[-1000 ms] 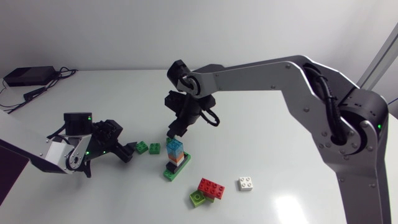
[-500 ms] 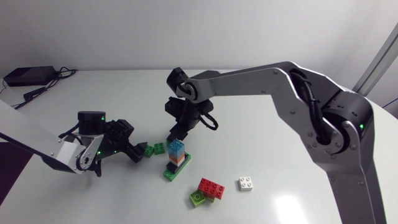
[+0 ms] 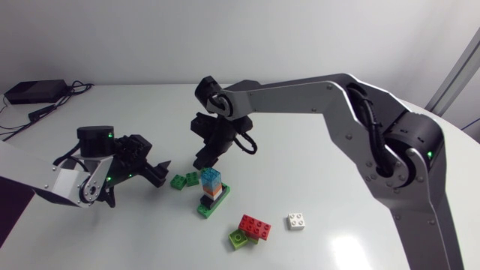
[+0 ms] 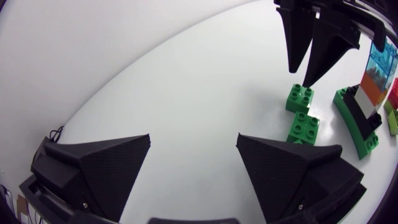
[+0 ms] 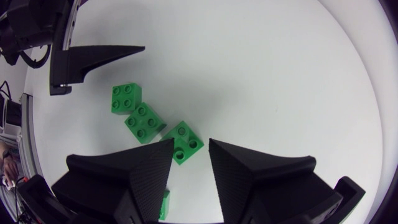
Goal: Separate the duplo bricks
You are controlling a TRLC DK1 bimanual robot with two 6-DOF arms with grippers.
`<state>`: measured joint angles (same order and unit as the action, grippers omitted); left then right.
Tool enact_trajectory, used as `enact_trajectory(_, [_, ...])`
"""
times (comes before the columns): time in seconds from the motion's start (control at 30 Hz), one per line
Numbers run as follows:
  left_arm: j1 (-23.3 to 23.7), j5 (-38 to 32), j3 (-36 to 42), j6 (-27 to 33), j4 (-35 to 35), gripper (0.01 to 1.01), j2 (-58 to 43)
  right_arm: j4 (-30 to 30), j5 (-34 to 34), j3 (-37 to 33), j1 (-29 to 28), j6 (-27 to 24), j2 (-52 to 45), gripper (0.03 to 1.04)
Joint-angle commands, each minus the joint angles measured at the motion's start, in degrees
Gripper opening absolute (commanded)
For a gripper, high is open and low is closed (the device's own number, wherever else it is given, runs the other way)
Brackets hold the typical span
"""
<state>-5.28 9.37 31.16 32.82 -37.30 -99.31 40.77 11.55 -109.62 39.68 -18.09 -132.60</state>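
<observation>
Half done at best: green bricks (image 3: pixel 185 180) and white brick (image 3: pixel 297 221) single on the surface (image 3: pixel 315 180), tall stack (image 3: pixel 212 193) and red-lime pair (image 3: pixel 251 229) apparently yet to split; right gripper (image 3: pixel 202 163) over the green bricks, left gripper (image 3: pixel 160 173) beside, fingers spread, empty

Brick stack (image 3: pixel 212 193) at mid surface (image 3: pixel 315 142). Two loose bricks (image 3: pixel 185 180) just L of it, side by side, poss. touching stack. L gripper (image 3: pixel 158 174) near them on L; R gripper (image 3: pixel 201 162) above them. Brick cluster (image 3: pixel 251 229) front-R of stack; lone brick (image 3: pixel 297 221) R of that, apart.
</observation>
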Motion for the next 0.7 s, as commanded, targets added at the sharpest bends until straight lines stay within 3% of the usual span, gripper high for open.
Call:
enact_trajectory(0.0, [0.18, -0.14, -1.71, -1.97, 0.12, 0.974, 4.21, 0.53, -0.57, 0.64, -0.57, -0.99, 0.67, 0.44])
enact_trajectory(0.13, [-1.49, -0.14, -2.15, -3.02, 4.52, 0.974, 10.71, -0.17, -1.53, 4.24, -1.01, -0.81, 6.12, 0.45])
enact_trajectory(0.33, [-2.54, -0.14, -2.33, -4.34, 9.0, 0.974, 16.78, -0.61, -2.32, 10.04, -0.83, -0.37, 15.35, 0.62])
enact_trajectory(0.67, [-3.07, 0.21, -5.84, -4.69, 11.2, 0.974, 21.88, 0.62, -2.59, 19.54, 4.44, 1.48, 25.28, 0.62])
